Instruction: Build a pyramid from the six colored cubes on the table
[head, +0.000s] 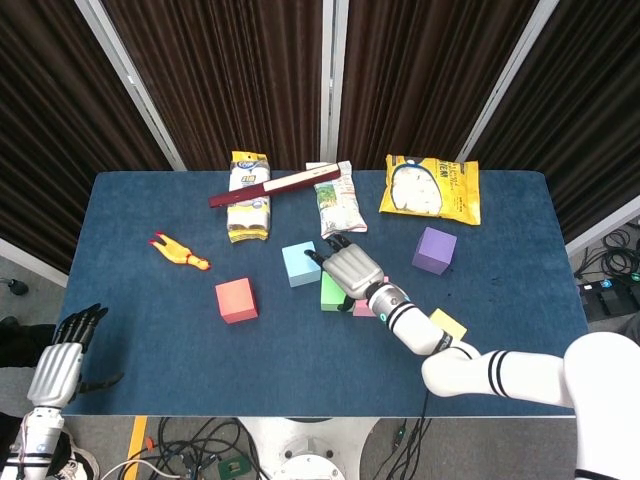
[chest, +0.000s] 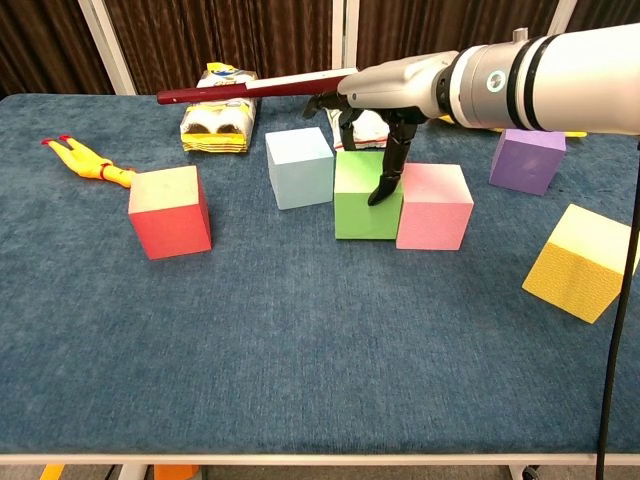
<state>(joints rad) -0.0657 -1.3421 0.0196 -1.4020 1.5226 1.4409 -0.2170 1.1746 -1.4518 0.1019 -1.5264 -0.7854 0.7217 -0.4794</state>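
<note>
My right hand (head: 350, 270) (chest: 385, 105) reaches over the green cube (head: 328, 295) (chest: 362, 208) and grips its top, one finger down its right edge and the others behind it. The green cube stands on the table touching the pink cube (chest: 435, 205) (head: 366, 308), which the hand mostly hides in the head view. A light blue cube (head: 299, 263) (chest: 299, 166) sits just left of the green one. The red cube (head: 235, 300) (chest: 170, 210) is further left, the purple cube (head: 434, 250) (chest: 527, 158) back right, the yellow cube (head: 447, 325) (chest: 583, 262) front right. My left hand (head: 58, 365) hangs off the table's left front corner, holding nothing.
A rubber chicken (head: 180, 252) (chest: 88, 160) lies at the left. Along the back are a noodle pack (head: 248, 200), a dark red stick (head: 272, 186) (chest: 255, 87) laid across it, a white bag (head: 337, 205) and a yellow snack bag (head: 430, 190).
</note>
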